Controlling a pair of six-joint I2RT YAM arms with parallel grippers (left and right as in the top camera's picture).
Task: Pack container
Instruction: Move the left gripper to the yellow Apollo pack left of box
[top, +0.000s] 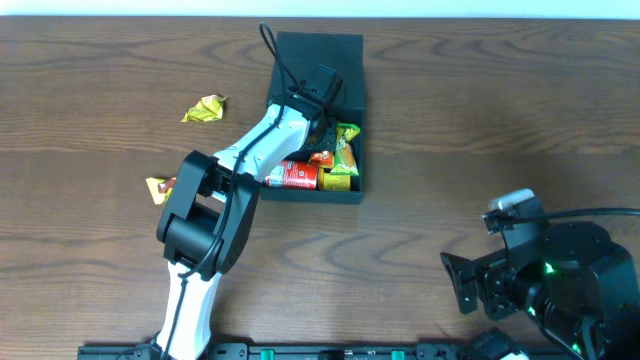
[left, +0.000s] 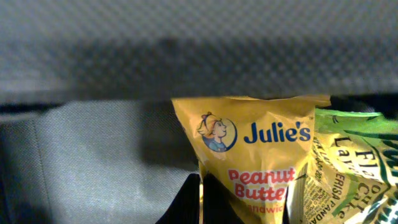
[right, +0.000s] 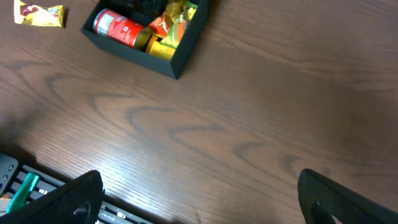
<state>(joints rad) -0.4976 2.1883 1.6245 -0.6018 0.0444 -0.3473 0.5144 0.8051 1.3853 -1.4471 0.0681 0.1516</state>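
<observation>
Packet (left: 255, 155) printed "Julie's Peanut Butter", green packet (left: 354, 162) beside, inside container (top: 310, 196)

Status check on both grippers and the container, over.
Left gripper inside container, grip unclear. Right gripper open, off to the side. Container holds red can and snack packets. Yellow packet and another packet outside on table; nothing blocking.

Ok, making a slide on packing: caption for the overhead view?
Left arm reaches into the container, which holds a red can and snack packets; two yellow packets lie on the table.
</observation>
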